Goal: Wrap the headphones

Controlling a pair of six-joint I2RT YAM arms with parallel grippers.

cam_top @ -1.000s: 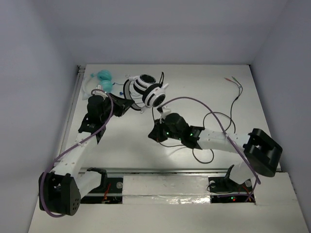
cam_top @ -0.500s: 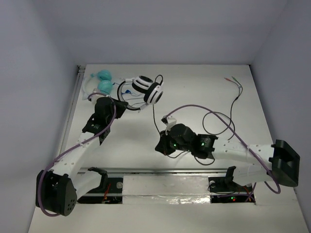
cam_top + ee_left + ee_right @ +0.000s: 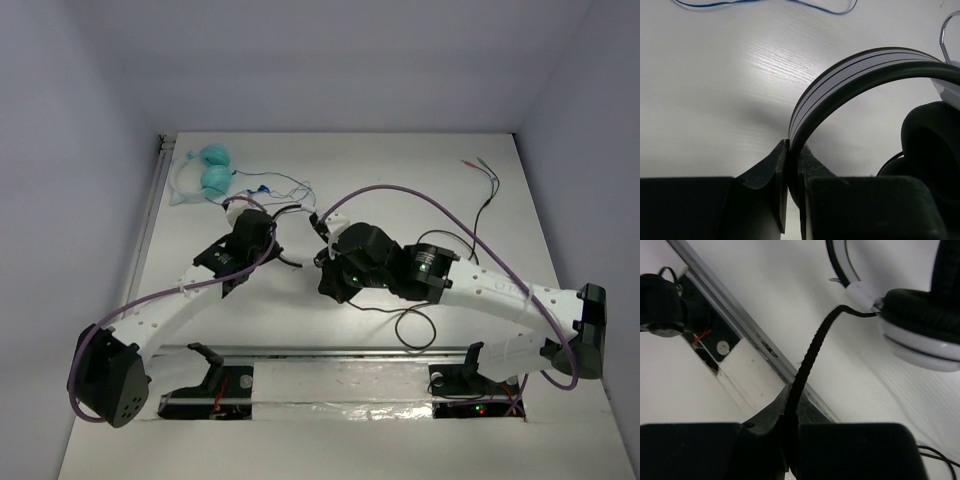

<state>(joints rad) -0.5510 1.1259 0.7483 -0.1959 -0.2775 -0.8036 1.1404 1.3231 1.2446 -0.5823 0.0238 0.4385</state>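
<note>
Moved: white-banded, stripe-cupped over-ear headphones are drawn from far left toward table centre | left gripper is clamped on band | right gripper is pinched on thin black cable | winding is judged ready.

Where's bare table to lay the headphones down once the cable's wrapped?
Bare: far centre, between the blue cable and the plug ends; also the near patch between left arm, right arm and rail. Crowded: teal headphones far left, black cable loops on the right.
</note>
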